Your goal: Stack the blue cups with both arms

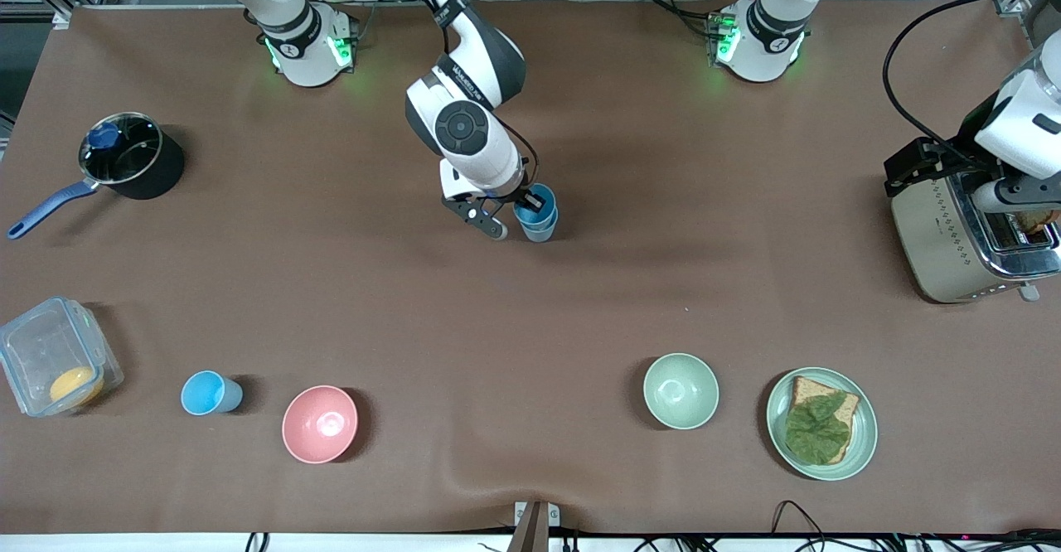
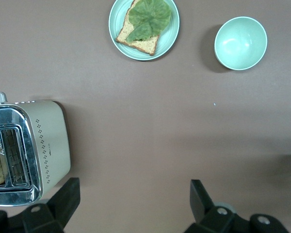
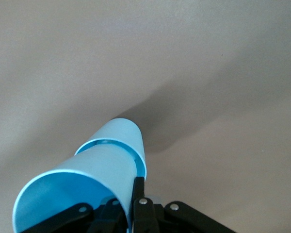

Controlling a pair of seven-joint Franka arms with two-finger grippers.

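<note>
blue cups: two sit nested as a stack [image 1: 536, 218] near the table's middle, and the right gripper [image 1: 520, 209] pinches the top cup's rim. one more blue cup [image 1: 210, 393] stands beside the pink bowl [image 1: 320, 423], nearer the front camera. the left gripper [image 2: 131, 201] waits wide open and empty over the toaster [image 1: 961, 237].

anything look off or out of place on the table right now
One blue cup stands alone beside the pink bowl, apart from the nested blue cups the right hand is at mid-table. The left hand hangs open by the toaster. Nothing spilled.
</note>
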